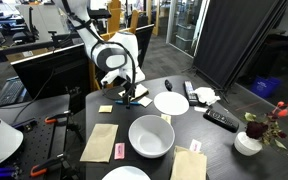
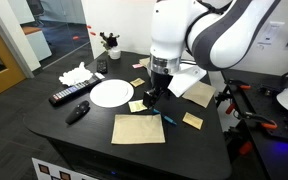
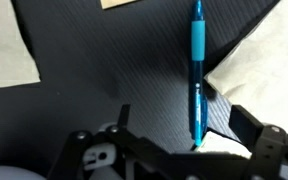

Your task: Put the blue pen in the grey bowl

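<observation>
The blue pen (image 3: pixel 197 70) lies flat on the dark table, just beside the corner of a tan napkin (image 3: pixel 259 55). Its near end sits between my open gripper's (image 3: pixel 184 128) two fingers, closer to the right finger. The fingers do not touch it. In an exterior view my gripper (image 2: pixel 153 97) hangs low over the table with the pen (image 2: pixel 168 119) showing just beside it. The grey bowl (image 1: pixel 151 136) stands toward the table's front, apart from my gripper (image 1: pixel 125 96). The bowl is partly in sight in the wrist view.
A flat white plate (image 1: pixel 170 102) lies beside the gripper, also seen in an exterior view (image 2: pixel 111 92). Black remotes (image 1: pixel 221 120) (image 2: pixel 69 96), tan napkins (image 1: pixel 99 142) (image 2: pixel 139 128), a flower vase (image 1: pixel 249 140) and a second white dish (image 1: pixel 126 174) are on the table.
</observation>
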{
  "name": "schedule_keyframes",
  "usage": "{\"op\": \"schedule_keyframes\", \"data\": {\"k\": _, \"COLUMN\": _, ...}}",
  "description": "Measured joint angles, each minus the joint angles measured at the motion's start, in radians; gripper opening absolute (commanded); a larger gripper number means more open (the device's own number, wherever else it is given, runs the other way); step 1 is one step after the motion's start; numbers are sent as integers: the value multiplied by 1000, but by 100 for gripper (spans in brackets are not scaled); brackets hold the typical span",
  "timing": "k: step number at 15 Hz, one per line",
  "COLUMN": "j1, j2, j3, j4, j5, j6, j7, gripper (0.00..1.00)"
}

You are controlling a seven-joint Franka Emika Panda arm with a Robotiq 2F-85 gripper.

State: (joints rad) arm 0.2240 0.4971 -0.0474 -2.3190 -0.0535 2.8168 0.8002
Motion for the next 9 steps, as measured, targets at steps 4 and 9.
{"op": "schedule_keyframes", "data": {"k": 4, "j1": 11, "j2": 16, "j3": -10, "j4": 8, "j5": 0, "j6": 0, "j7": 0, "gripper": 82}}
{"op": "schedule_keyframes", "data": {"k": 9, "j1": 22, "j2": 26, "j3": -18, "j4": 17, "j5": 0, "j6": 0, "j7": 0, "gripper": 40}}
